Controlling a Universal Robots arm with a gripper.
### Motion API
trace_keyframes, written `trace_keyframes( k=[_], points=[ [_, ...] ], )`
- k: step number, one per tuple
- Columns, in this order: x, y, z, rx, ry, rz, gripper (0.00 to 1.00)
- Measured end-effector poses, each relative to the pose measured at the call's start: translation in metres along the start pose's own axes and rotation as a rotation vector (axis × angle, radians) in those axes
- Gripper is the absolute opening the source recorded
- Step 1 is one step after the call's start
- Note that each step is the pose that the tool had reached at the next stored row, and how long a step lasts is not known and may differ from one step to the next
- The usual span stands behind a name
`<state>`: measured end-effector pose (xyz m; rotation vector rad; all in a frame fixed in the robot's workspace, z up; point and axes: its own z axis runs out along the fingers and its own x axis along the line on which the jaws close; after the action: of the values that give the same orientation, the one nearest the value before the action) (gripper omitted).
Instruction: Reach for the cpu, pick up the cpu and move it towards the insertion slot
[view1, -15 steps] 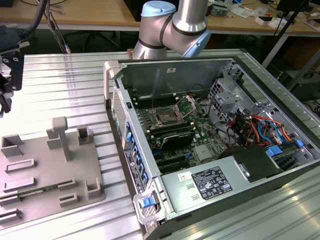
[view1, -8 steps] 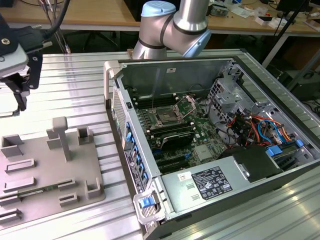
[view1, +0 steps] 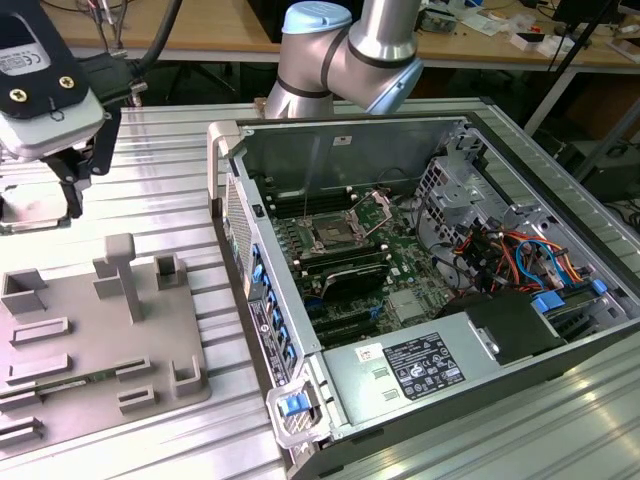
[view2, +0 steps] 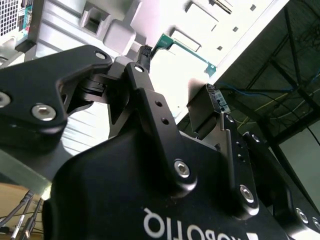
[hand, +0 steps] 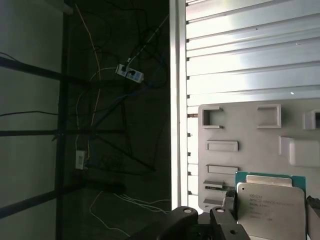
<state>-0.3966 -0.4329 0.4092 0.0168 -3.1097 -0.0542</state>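
Aluminium slat table (hand: 250, 60) under the cpu (hand: 270, 206)

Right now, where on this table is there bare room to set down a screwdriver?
Bare ribbed table between the grey plate and the computer case, widest toward the arm. Crowded: inside the case, and under the jaws holding the chip.

Exterior view: off-arm, high, angled down on the ribbed metal table (view1: 170, 170) from mid distance. The open computer case (view1: 340, 140) is central, the grey fixture plate (view1: 100, 345) at the exterior view's left, the gripper (view1: 78, 195) above that side. Second wrist view: sits right behind the gripper linkage, very close, facing past it to the grey fixture plate. First wrist view: faces past the held cpu (hand: 270, 207), close up, onto plate, table edge and floor cables (hand: 125, 75). All three views share plate and table.
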Motion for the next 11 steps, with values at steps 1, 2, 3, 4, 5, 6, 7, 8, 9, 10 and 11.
trace_keyframes(
  k=[1,2,3,4,5,6,7,8,9,10,11],
  points=[
    [-0.0013,0.0000,0.0000,-0.0001,-0.0001,0.000,0.55],
    [-0.0026,-0.0001,-0.0001,0.0000,0.0000,0.000,0.55],
    [-0.0042,0.0000,-0.0001,-0.0001,-0.0001,0.000,0.55],
    [-0.0057,-0.0001,-0.0001,-0.0001,-0.0001,0.000,0.55],
    [-0.0077,-0.0001,-0.0002,0.0000,0.0000,0.000,0.55],
    [-0.0095,-0.0001,-0.0002,-0.0001,-0.0002,0.000,0.55],
    [-0.0115,-0.0001,-0.0003,0.0000,0.0000,0.000,0.55],
    [-0.0127,-0.0001,-0.0004,0.0000,0.0000,0.000,0.55],
    [-0.0139,-0.0002,-0.0004,-0.0001,-0.0001,0.000,0.55],
    [-0.0149,-0.0002,-0.0004,0.0000,-0.0001,0.000,0.55],
    [-0.0167,-0.0002,-0.0005,0.0000,0.0000,0.000,0.55]
  ],
)
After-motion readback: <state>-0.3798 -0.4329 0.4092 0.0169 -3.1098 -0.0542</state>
